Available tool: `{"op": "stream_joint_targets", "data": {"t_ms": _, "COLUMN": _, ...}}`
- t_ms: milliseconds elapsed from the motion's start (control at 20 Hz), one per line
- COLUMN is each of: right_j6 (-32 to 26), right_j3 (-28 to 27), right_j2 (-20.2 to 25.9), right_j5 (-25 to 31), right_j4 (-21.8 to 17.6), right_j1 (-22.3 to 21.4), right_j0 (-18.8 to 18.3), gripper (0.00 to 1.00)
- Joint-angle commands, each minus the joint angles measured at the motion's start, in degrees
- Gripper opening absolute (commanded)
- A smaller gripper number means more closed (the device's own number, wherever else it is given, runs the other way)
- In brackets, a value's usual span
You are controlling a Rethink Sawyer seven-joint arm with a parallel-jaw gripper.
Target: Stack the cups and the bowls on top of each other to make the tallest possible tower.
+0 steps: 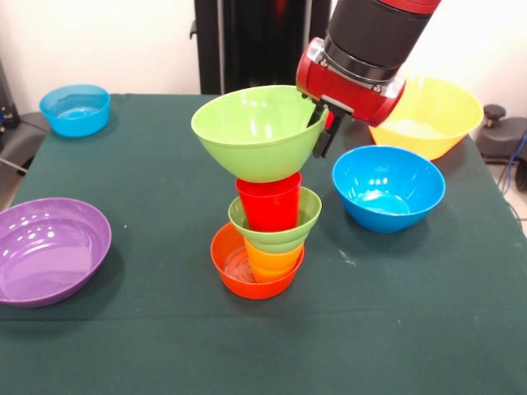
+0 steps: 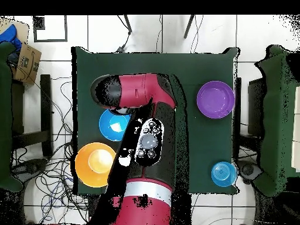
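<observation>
From the front I see the fingers (image 1: 322, 132) clamped on the large green bowl (image 1: 259, 132) atop the tower (image 1: 265, 239); overhead, the arm (image 2: 140, 117) hides both.

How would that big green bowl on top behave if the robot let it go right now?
The large green bowl looks light, stiff and glossy, so probably slippery. It sits tilted on the narrow red cup, far wider than its support, so it could well tip off. The gripper pinches its rim, seemingly steadying it.

The red arm (image 2: 137, 94) spans the green table (image 2: 187, 76), hiding part of a blue bowl (image 2: 110, 124).
</observation>
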Motion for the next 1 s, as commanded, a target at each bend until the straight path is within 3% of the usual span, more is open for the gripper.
{"op": "stream_joint_targets", "data": {"t_ms": 50, "right_j6": -0.18, "right_j3": 2.49, "right_j2": 4.10, "right_j5": -0.15, "right_j4": -2.01, "right_j1": 1.24, "right_j0": 0.78, "gripper": 0.00}}
{"op": "stream_joint_targets", "data": {"t_ms": 700, "right_j6": -0.60, "right_j3": 1.80, "right_j2": 4.43, "right_j5": -0.01, "right_j4": -1.97, "right_j1": 1.60, "right_j0": 0.67, "gripper": 0.00}}
{"op": "stream_joint_targets", "data": {"t_ms": 1000, "right_j6": -1.09, "right_j3": -0.34, "right_j2": 4.38, "right_j5": 2.59, "right_j4": -1.99, "right_j1": 2.41, "right_j0": 0.71, "gripper": 0.00}}
